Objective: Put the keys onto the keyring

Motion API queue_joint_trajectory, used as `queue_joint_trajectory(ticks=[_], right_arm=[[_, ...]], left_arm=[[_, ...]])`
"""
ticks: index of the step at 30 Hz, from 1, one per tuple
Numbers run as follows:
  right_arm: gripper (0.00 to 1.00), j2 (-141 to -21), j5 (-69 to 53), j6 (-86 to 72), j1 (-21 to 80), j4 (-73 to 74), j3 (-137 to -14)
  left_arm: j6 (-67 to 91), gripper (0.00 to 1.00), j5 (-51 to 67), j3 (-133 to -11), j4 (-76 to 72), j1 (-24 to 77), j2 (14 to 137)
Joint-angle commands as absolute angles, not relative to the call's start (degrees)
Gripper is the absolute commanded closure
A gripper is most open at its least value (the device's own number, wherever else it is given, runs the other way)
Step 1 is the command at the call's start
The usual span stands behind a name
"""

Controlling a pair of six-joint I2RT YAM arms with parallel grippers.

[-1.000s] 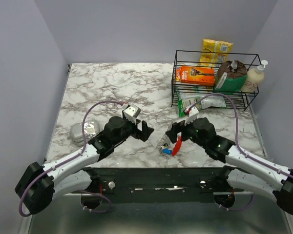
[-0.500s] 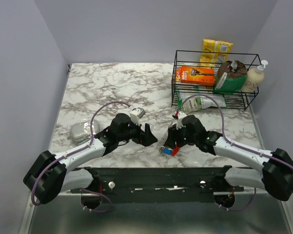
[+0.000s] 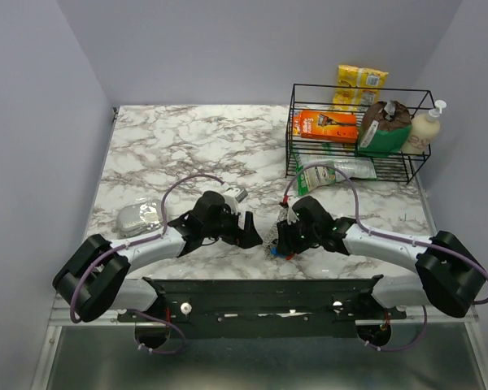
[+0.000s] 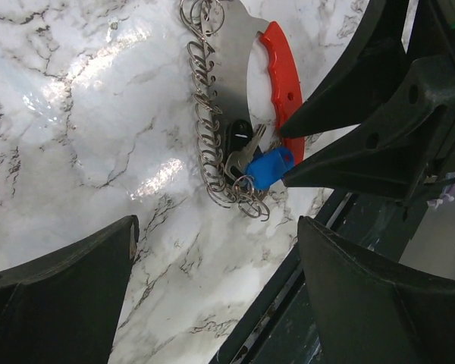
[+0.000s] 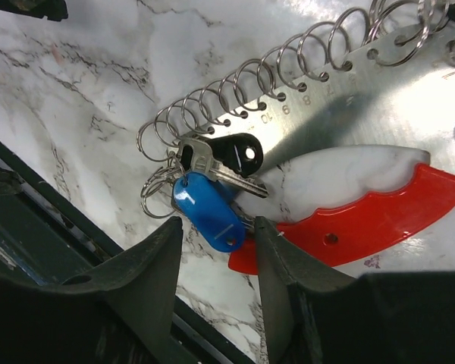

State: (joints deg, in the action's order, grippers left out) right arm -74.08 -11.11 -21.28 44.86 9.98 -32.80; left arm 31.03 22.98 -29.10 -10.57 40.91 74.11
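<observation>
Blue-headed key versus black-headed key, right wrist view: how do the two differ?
Colour: the blue-headed key has a bright blue head, the black-headed key a black one.
Size: the blue head looks longer and bulkier than the black head.
Place: the black head lies on the end of the silver plate, the blue head at the tip of the red keyring.
Shared: both lie bunched together.

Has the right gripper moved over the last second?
Yes. The right gripper has shifted toward the table's near edge, farther from the wire basket.
</observation>
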Motion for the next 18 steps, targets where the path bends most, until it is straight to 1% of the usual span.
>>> queue_joint_trajectory(ticks=[1,3,6,9,10,11,13,18], right_arm=[[0.51,-76.81,-12.83,-22.06,45.79,10.9,-34.37],[0.52,-77.08,-13.62,-22.15,45.97,10.9,-34.1],[0.57,-75.85,-15.03,-22.67,46.05,10.2,-33.05],[0.74,-75.06,-15.29,-23.82,46.14,8.35,-31.82],[0.82,-75.06,-15.38,-24.08,46.14,8.0,-31.9],[0.85,-75.15,-15.38,-24.17,46.14,8.0,-31.9],[0.89,-74.8,-15.38,-24.26,46.14,7.91,-32.34],[0.9,-74.62,-17.05,-23.82,46.14,7.47,-32.96]], left_arm=[[31.2,0.07,24.35,-29.35,-12.57,41.48,75.5],[30.94,0.07,24.17,-29.62,-12.39,41.4,75.67],[30.41,0.07,23.73,-29.97,-11.69,41.48,75.76],[30.06,0.07,23.47,-30.06,-11.51,41.4,76.29],[29.97,0.07,23.38,-30.15,-11.43,41.4,76.72],[29.97,0.07,23.29,-30.23,-11.34,41.4,76.9],[29.88,0.08,23.2,-30.23,-11.34,41.48,77.34],[29.71,0.08,22.76,-30.32,-10.81,41.4,76.82]])
